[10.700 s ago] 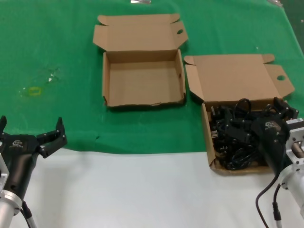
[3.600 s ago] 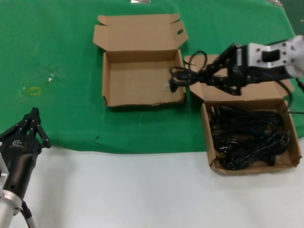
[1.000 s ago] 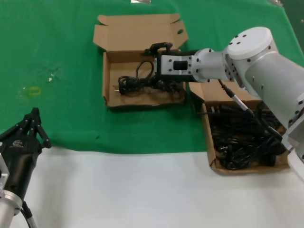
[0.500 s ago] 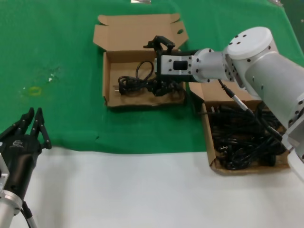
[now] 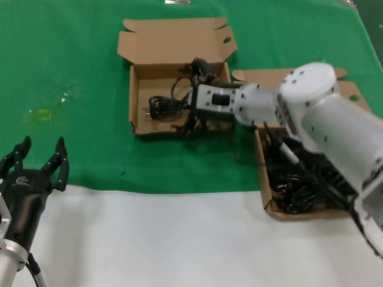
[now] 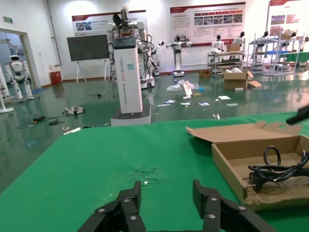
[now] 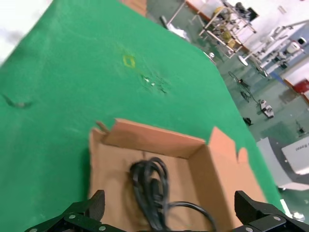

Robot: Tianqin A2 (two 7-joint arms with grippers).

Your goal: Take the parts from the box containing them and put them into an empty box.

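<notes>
The far cardboard box [image 5: 179, 124] holds one looped black cord [image 5: 163, 106], also seen in the right wrist view [image 7: 150, 189] and the left wrist view [image 6: 276, 171]. My right gripper [image 5: 192, 97] hangs wide open over that box's right part, empty, just above the cord; it also shows in the right wrist view [image 7: 169, 207]. The nearer right box [image 5: 281, 209] holds several tangled black cords [image 5: 297, 192], mostly hidden by my right arm. My left gripper [image 5: 39, 160] is open and empty at the near left, over the cloth's front edge; it also shows in the left wrist view [image 6: 166, 202].
Green cloth [image 5: 72, 131] covers the far part of the table; bare white table [image 5: 149, 239] lies in front. Both boxes' lids [image 5: 173, 42] lie open and flat behind them. My right arm [image 5: 323, 125] stretches across the right box.
My right gripper has opened wide and let go of the cord, which now lies in the far box. My left gripper has gone from shut to open.
</notes>
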